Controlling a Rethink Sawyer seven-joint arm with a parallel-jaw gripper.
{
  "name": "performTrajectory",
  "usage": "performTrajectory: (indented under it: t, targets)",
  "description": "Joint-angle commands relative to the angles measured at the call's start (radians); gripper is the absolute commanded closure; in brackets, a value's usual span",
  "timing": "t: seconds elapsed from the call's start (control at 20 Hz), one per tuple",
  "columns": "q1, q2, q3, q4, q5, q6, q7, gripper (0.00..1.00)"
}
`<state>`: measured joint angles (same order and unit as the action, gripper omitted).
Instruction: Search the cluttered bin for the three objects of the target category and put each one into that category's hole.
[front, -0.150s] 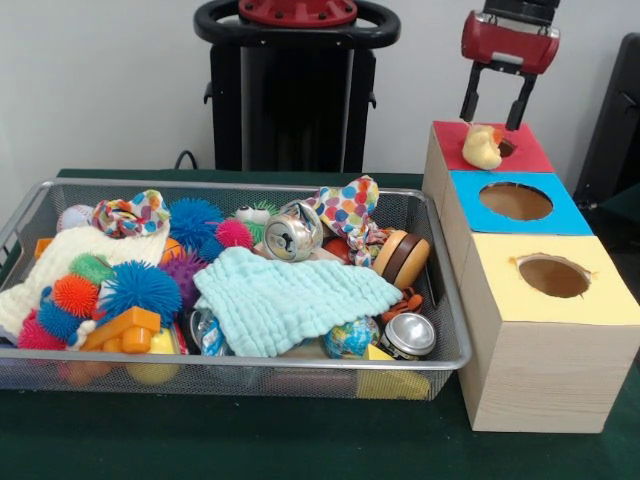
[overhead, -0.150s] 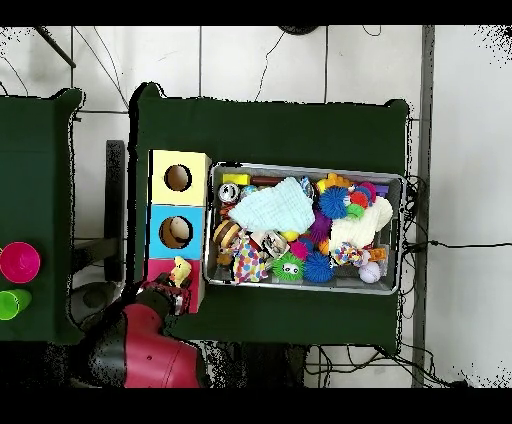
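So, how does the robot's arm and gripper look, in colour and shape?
The gripper has a glossy red, rounded body with a black mount above it and two straight black jaws below. From overhead, the arm is a bulky red shell with black joints.

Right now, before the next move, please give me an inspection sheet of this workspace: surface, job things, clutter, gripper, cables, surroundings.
Surface: dark green table cover, bare in front of the bin.
Job's things: pale yellow rubber duck lies on the red-topped box beside its hole; blue-topped box hole and yellow-topped box hole both open.
Clutter: silver wire-mesh bin full: light aqua cloth, crushed drink can, spiky blue ball, brown wooden disc.
Gripper: red and black gripper open, above the duck, not touching.
Cables: black cables on the floor beside the table.
Surroundings: pink cup and green cup on a side table.
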<state>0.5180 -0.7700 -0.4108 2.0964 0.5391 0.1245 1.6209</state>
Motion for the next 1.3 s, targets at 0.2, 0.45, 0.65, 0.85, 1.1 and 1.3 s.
performTrajectory:
  t: [0.2,0.45,0.65,0.85,1.1,1.3]
  targets:
    - [-0.097,-0.005,0.106,-0.04,0.061,-0.002,0.275,0.0]
    - [-0.099,0.003,0.099,-0.052,0.056,0.0,0.267,0.0]
    - [-0.09,0.013,0.072,-0.087,0.056,0.041,0.262,0.0]
    - [-0.097,0.012,0.081,-0.087,0.054,0.037,0.259,0.0]
    - [-0.113,0.001,0.103,-0.072,0.04,0.002,0.246,0.0]
    - [-0.127,-0.004,0.12,-0.065,0.035,-0.023,0.245,1.0]
